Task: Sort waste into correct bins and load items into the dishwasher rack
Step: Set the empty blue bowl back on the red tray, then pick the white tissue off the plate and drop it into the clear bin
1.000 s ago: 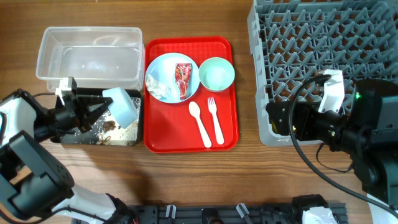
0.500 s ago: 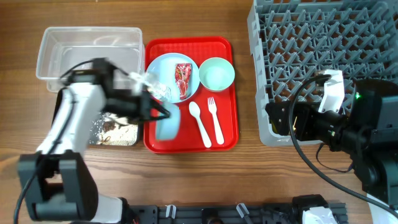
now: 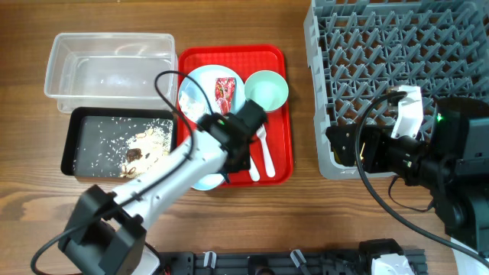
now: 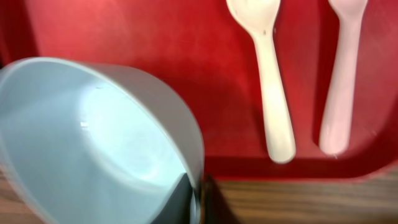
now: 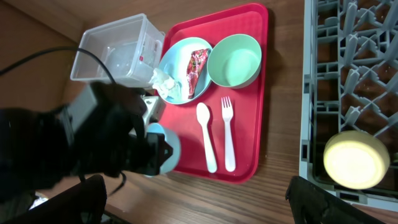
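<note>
The wooden table (image 3: 298, 221) carries a clear tub (image 3: 107, 76), black tray (image 3: 69, 142), red tray (image 3: 280, 145) and grey rack (image 3: 367, 46).

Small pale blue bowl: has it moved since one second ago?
Yes. The blue bowl went right, from over the black tray to the lower edge of the red tray.

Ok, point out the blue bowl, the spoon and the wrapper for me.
Blue bowl (image 4: 93, 143): left wrist view, on its inner wall.
Spoon (image 5: 207, 140): right wrist view, on the middle of its handle.
Wrapper (image 3: 224, 90): overhead view, on the middle of its red part.
</note>
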